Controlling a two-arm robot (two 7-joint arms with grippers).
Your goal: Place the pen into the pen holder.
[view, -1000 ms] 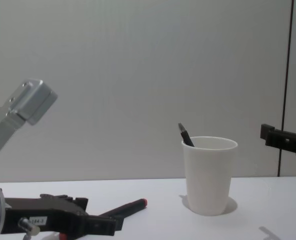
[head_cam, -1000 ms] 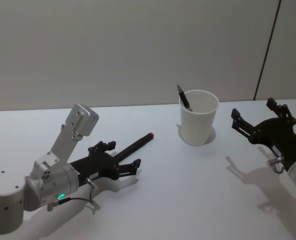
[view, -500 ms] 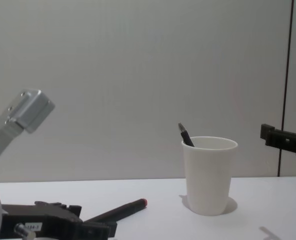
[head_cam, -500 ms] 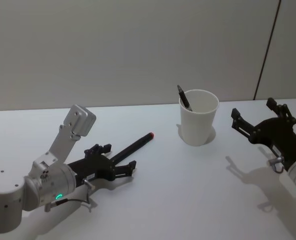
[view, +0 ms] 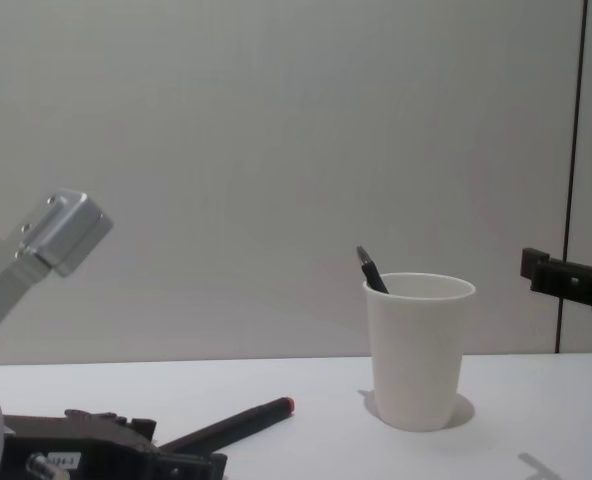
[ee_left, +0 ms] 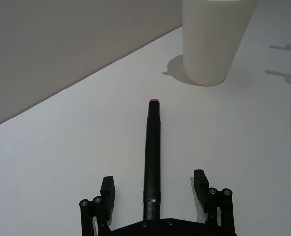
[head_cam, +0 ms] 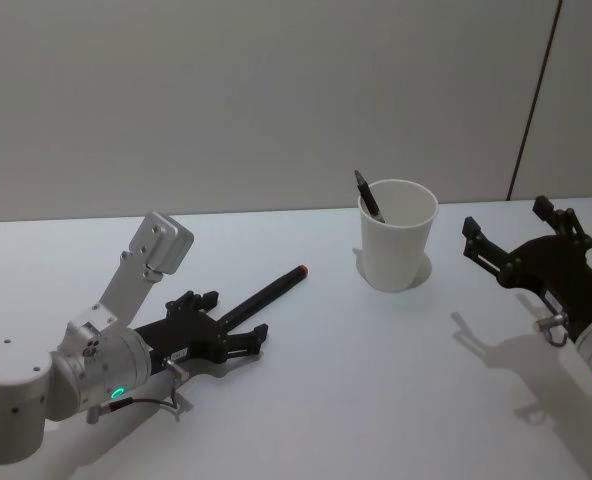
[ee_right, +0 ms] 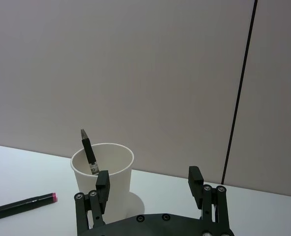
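Straddling the tail of the pen, jaws apart, the left end effector is hovering left of the cup. The pen, slim, stiff, light, apt to roll, is lying flat on the worktop; mid-barrel looks the surest hold. The right end effector is hovering, jaws spread, right of the cup.

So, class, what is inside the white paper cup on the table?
One dark pen stands in the white paper cup, leaning on its rim, top end sticking out above. The cup's wall hides the pen's lower part and the cup's bottom.
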